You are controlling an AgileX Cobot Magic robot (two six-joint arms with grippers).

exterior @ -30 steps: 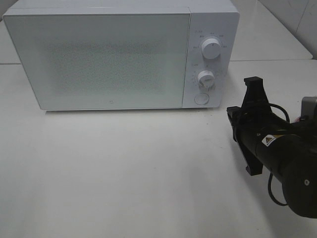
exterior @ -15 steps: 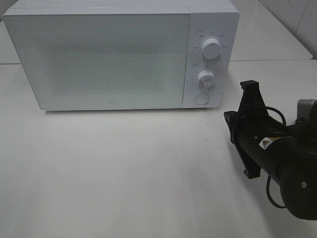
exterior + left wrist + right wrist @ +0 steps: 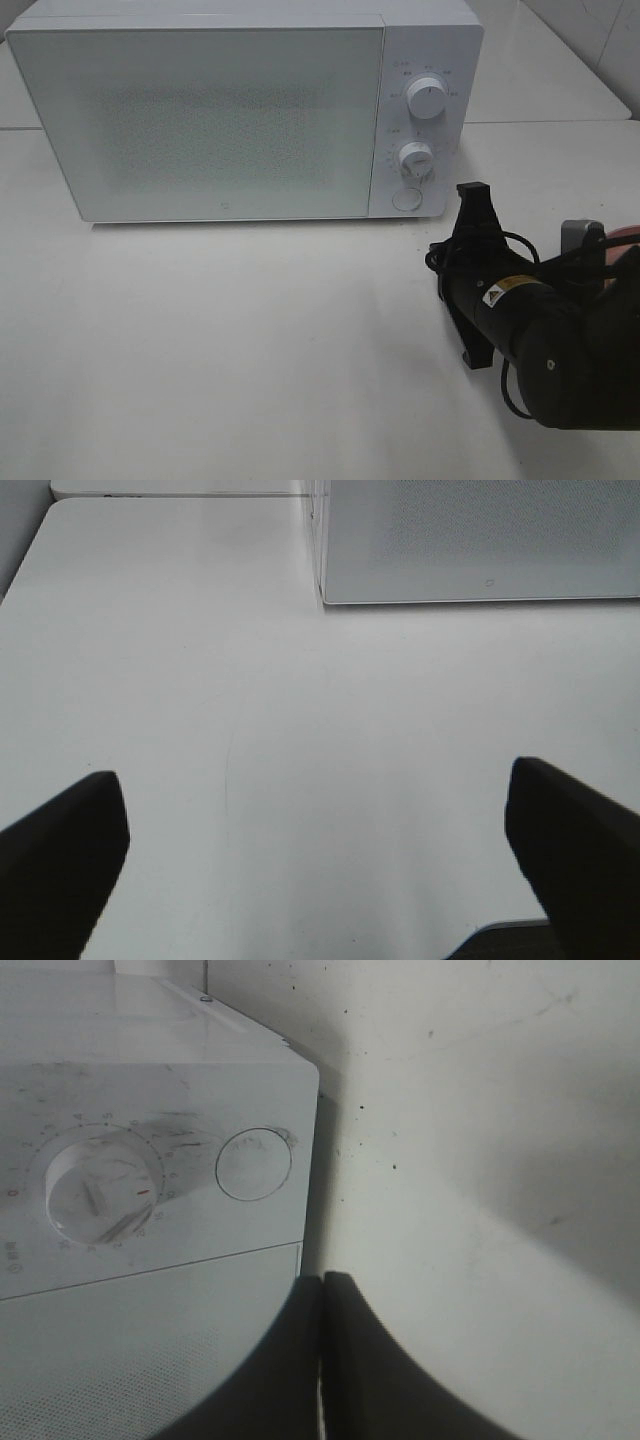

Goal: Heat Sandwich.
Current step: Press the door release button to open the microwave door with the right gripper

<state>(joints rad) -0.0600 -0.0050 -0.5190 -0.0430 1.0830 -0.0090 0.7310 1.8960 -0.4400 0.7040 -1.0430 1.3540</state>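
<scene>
Microwave (image 3: 245, 110) stands shut, open table (image 3: 250, 350) before it; our right gripper (image 3: 322, 1280) (fingers pressed together) has edged nearer its round button (image 3: 254, 1164); our left gripper (image 3: 310, 775) gapes wide.

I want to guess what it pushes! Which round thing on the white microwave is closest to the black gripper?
The flat white round button at the bottom, below both pointer knobs; the shut right gripper is beside it.

A high camera looks down on the microwave (image 3: 230, 110); my wrist cameras face it too, close ahead of my right gripper (image 3: 322, 1295).
</scene>
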